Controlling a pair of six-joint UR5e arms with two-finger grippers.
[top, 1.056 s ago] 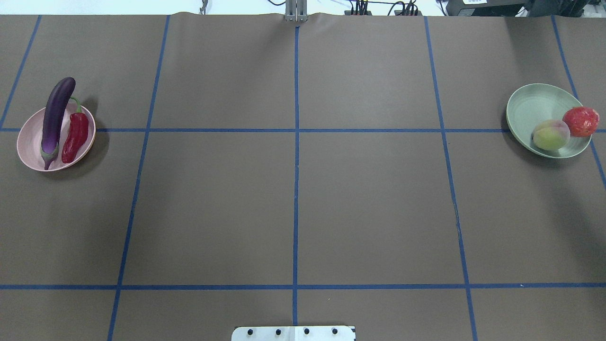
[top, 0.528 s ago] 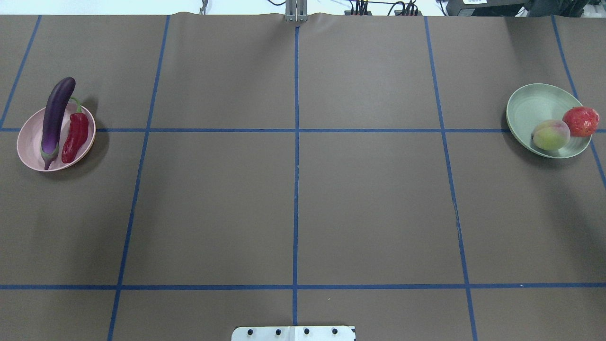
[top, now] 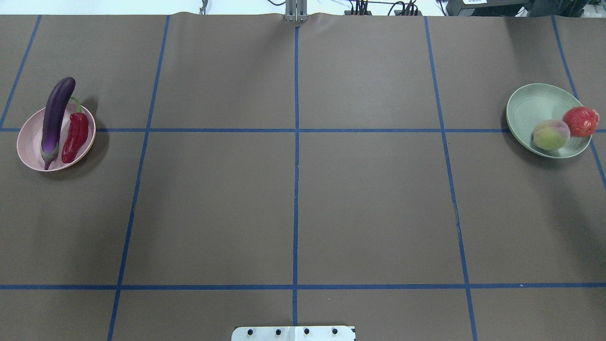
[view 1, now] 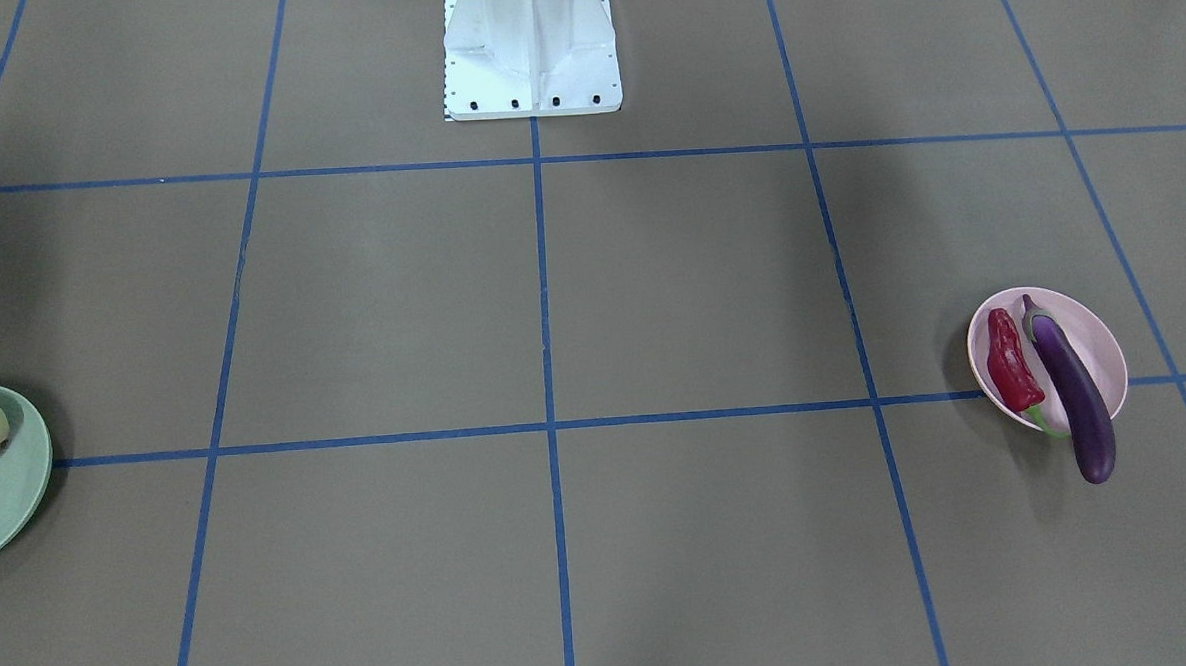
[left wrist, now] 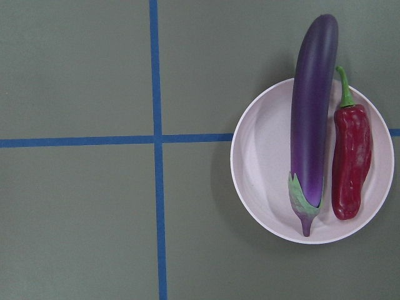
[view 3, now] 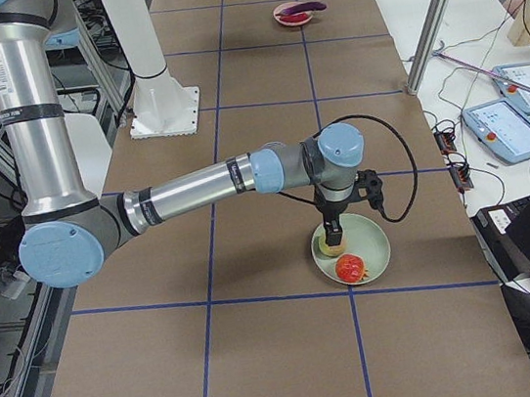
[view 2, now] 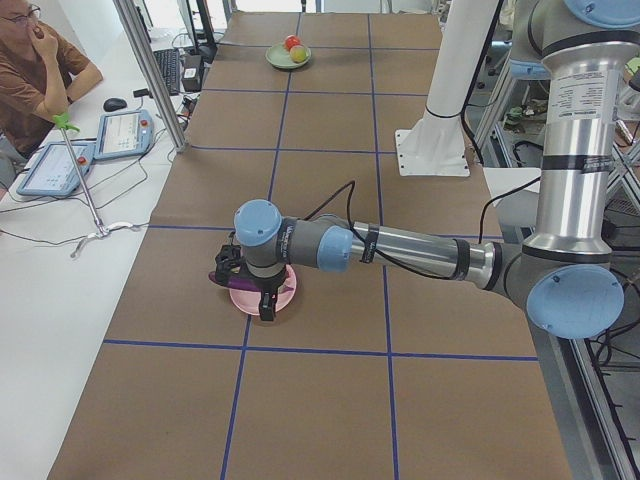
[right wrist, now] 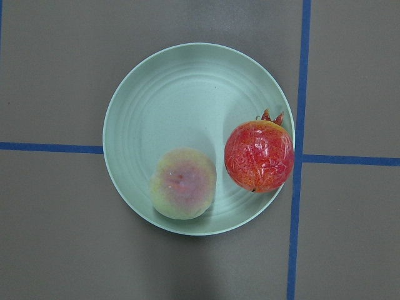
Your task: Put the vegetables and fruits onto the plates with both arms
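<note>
The purple eggplant [top: 54, 118] and the red chili pepper [top: 75, 135] lie side by side on the pale pink plate [top: 28, 142], with the eggplant's tip sticking out over the rim. The left wrist view shows them from above: eggplant [left wrist: 312, 119], chili [left wrist: 351, 162], plate [left wrist: 262, 156]. The peach [top: 551, 135] and the pomegranate [top: 580, 121] sit on the mint green plate [top: 530, 106], also in the right wrist view [right wrist: 181, 100]. My left gripper [view 2: 266, 308] hangs over the pink plate and my right gripper [view 3: 335, 236] over the green plate. Both are open.
The white pedestal base [view 1: 530, 45] stands at the robot's side of the table. Blue tape lines grid the brown table cover. An operator [view 2: 30, 70] sits at a side desk with tablets, behind a metal post [view 2: 150, 70].
</note>
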